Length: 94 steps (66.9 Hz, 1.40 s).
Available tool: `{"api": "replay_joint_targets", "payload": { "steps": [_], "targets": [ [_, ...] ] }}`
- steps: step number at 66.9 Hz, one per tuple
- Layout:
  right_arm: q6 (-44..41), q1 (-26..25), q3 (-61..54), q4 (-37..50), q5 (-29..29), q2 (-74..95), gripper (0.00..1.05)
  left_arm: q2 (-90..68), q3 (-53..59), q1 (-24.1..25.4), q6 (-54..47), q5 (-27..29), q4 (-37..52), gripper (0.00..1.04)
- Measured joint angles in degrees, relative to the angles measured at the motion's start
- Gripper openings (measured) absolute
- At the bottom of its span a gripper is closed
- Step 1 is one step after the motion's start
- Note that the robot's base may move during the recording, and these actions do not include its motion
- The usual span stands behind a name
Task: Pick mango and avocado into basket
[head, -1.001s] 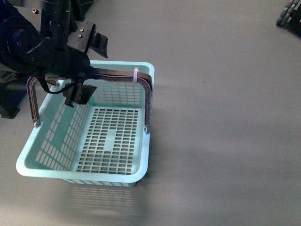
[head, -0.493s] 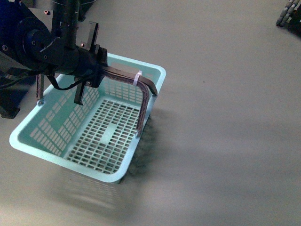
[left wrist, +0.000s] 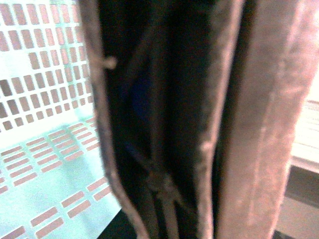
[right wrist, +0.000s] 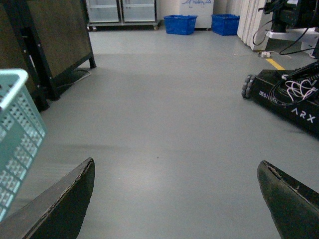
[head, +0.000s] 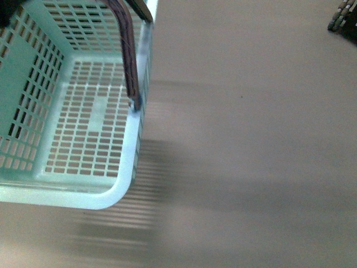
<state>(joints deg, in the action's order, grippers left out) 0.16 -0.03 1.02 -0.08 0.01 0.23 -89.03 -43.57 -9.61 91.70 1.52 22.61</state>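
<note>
The basket point(head: 125, 184) is light teal plastic with a rounded rim and walls and bottom pierced by rows of oblong slots. It fills the upper left of the front view, tilted and close to the camera. A brown folding handle point(head: 127, 56) runs down to a pivot on its right wall. A striped shadow point(head: 128, 218) falls on the smooth grey floor point(head: 251, 139) beneath it.

In the left wrist view, the brown handle straps point(left wrist: 259, 124) pass just before the lens, matt and worn at the edges, with the slotted teal wall point(left wrist: 45, 74) behind. The left gripper clasps them.

In the right wrist view, the right gripper point(right wrist: 175, 167) stands spread wide over bare floor. Its dark, curved fingers point(right wrist: 65, 204) hold nothing and lie beside but apart from the basket's corner point(right wrist: 15, 129). Beyond are blue bins point(right wrist: 180, 24) and a black wheeled base point(right wrist: 289, 99).
</note>
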Motion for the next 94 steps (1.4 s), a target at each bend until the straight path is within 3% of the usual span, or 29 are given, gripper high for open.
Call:
{"api": "replay_joint_targets", "payload": {
  "steps": [15, 30, 94],
  "targets": [
    [0.0, 0.0, 0.0, 0.0, 0.0, 0.0, 0.96, 22.8, 1.4, 1.2, 0.4, 0.7, -15.3, 0.15],
    [0.0, 0.0, 0.0, 0.0, 0.0, 0.0, 0.96, 34.9, 1.4, 2.1, -0.4, -0.4, -25.7, 0.15],
    [0.0, 0.0, 0.0, 0.0, 0.0, 0.0, 0.96, 36.1, 1.3, 2.5, -1.2, 0.0, -26.2, 0.15]
  ]
}}
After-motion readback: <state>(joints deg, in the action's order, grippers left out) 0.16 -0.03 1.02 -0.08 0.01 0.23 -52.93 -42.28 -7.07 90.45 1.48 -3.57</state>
